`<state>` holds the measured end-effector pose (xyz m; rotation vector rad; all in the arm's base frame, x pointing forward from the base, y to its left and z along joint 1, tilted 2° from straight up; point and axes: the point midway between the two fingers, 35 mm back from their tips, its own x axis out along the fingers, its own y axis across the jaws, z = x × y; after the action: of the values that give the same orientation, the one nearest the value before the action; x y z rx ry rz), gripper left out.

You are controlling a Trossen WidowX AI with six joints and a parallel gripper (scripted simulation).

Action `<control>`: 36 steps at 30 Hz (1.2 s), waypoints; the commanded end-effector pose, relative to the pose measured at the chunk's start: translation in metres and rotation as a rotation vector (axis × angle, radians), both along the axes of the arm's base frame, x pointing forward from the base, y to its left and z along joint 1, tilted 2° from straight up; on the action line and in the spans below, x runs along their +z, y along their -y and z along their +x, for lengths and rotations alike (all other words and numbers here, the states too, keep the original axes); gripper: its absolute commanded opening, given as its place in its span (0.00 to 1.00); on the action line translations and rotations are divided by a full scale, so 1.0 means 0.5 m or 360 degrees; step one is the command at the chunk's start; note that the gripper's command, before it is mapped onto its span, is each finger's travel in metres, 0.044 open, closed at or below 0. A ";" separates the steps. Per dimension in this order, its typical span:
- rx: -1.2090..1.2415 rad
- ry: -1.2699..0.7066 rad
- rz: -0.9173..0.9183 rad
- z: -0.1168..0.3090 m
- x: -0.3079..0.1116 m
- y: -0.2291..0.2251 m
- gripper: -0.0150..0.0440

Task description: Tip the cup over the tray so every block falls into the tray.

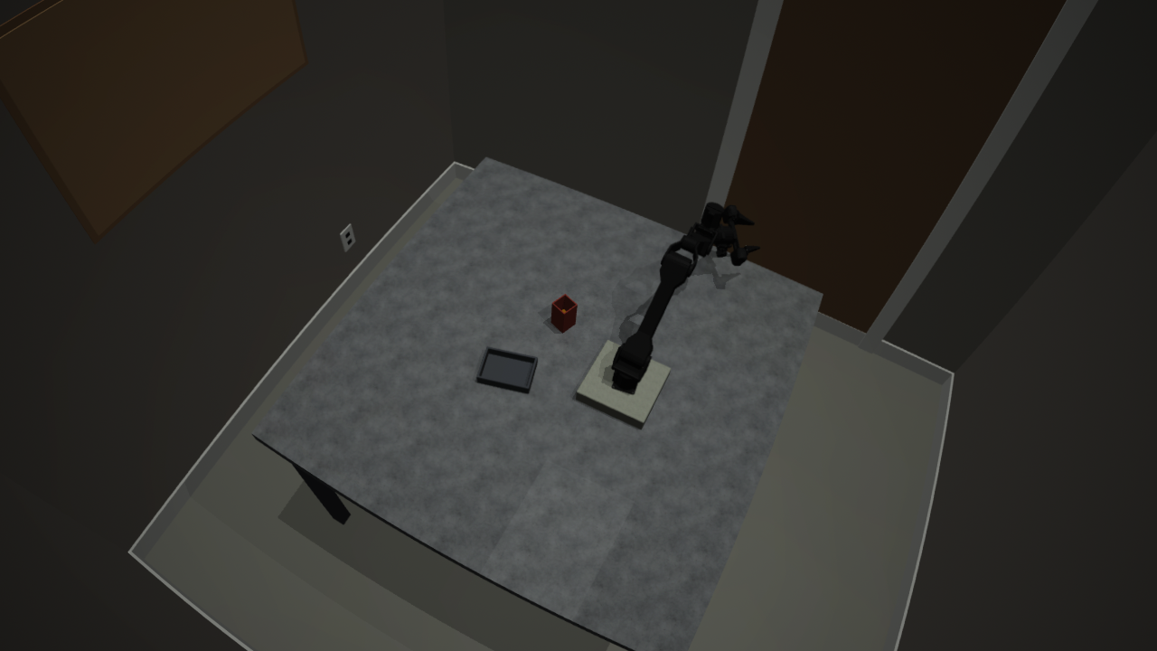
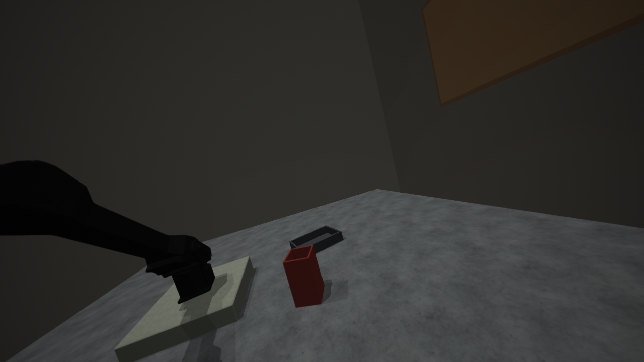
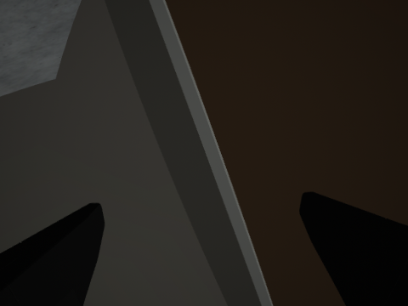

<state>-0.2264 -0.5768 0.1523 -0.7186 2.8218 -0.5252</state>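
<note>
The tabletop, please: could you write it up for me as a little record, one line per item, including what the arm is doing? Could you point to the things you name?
cup (image 1: 563,317) (image 2: 304,281): red, square-sided, upright on the table
blocks: a bit of orange inside the cup; number unclear
tray (image 1: 530,382) (image 2: 330,243): dark, shallow, no blocks seen in it
pincer (image 1: 756,235) (image 3: 204,210): open, away from the cup
arm base (image 1: 643,417) (image 2: 243,274): pale square slab

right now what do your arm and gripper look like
The arm is black all over, with slim links between chunkier joints. The gripper is black too, with two fingers tapering to narrow, blunt tips. I make out no cables or markings in this dim light.
</note>
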 end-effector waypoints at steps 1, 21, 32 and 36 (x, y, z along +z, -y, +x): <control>0.0006 0.0005 -0.0006 0.003 0.002 0.000 0.98; 0.0624 0.0732 -0.0530 0.340 0.156 -0.061 1.00; 0.0915 0.1261 -0.0587 0.515 0.182 -0.172 1.00; 0.0975 0.1474 -0.0622 0.566 0.191 -0.223 1.00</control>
<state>0.0407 -0.4818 0.2481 -1.0298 1.6586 -0.9745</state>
